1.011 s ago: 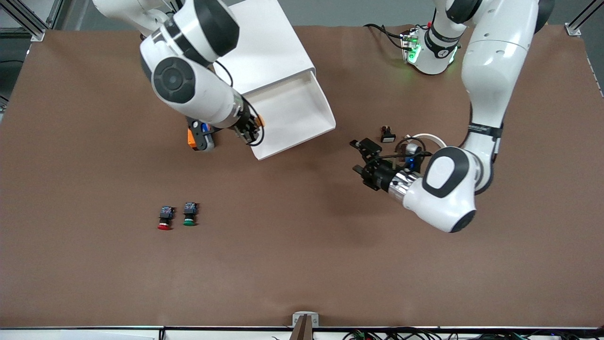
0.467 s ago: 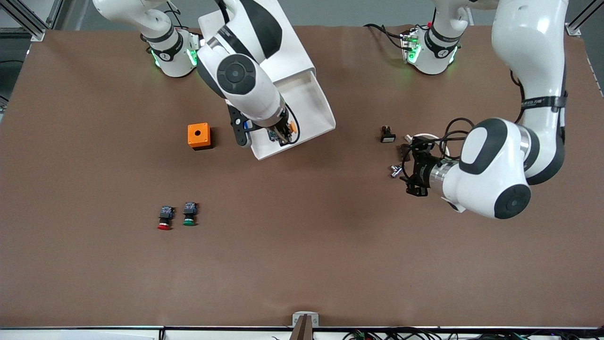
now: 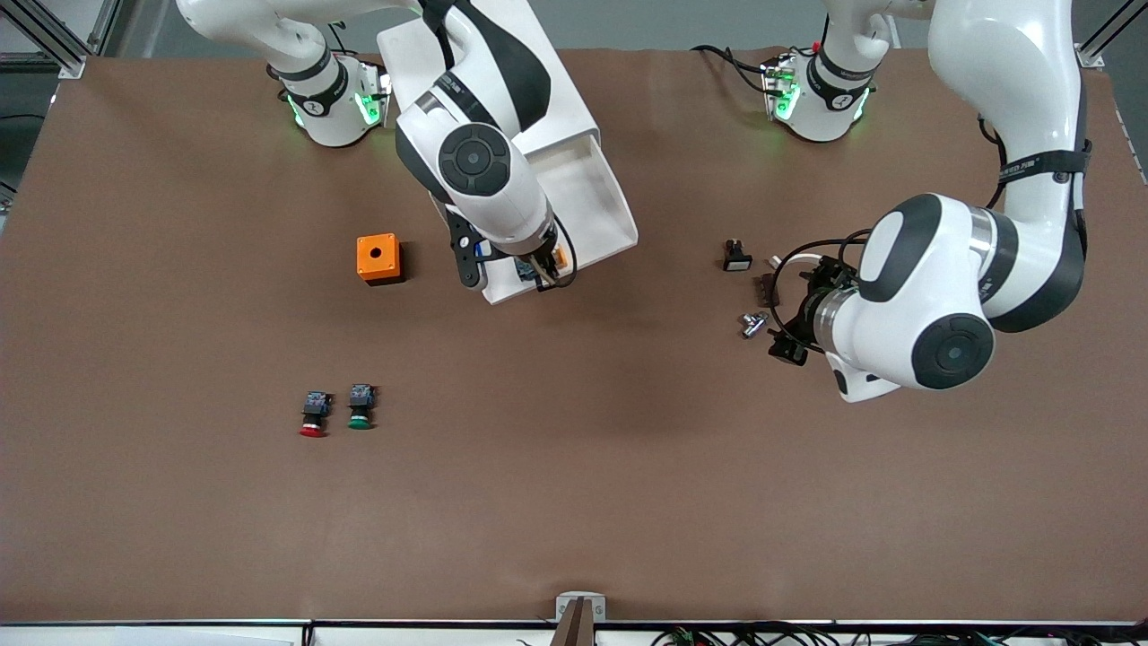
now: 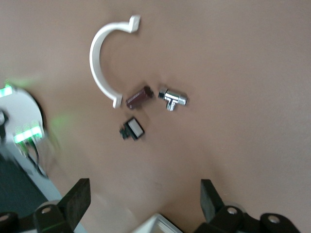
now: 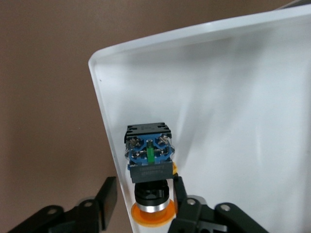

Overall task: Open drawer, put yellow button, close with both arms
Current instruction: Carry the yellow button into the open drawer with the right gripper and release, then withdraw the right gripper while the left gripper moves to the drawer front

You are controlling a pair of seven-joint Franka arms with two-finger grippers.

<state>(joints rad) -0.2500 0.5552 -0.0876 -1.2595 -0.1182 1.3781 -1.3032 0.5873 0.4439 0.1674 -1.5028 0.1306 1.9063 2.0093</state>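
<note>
The drawer (image 3: 594, 193) is the top tray of the white cabinet (image 3: 502, 81), and it is pulled out. The yellow button (image 3: 558, 258) lies in it by the front wall, at the corner toward the right arm's end. In the right wrist view the button (image 5: 148, 155) rests inside the drawer wall (image 5: 104, 121). My right gripper (image 3: 538, 269) is open, and its fingers (image 5: 109, 199) straddle the wall and the button (image 5: 145, 184). My left gripper (image 3: 794, 314) is open and empty (image 4: 143, 204) above small parts toward the left arm's end. A drawer corner (image 4: 158, 224) shows in the left wrist view.
An orange box (image 3: 379, 258) stands beside the drawer. A red-capped switch (image 3: 313, 415) and a green-capped switch (image 3: 360, 408) lie nearer to the camera. Under the left gripper lie a black switch (image 3: 737, 257), a brown block (image 3: 764, 289), a chrome fitting (image 3: 752, 323) and a white clamp (image 4: 99, 68).
My right gripper carried the yellow button from beside the orange box into the drawer and opened. My left arm drew back from the drawer toward its own end.
</note>
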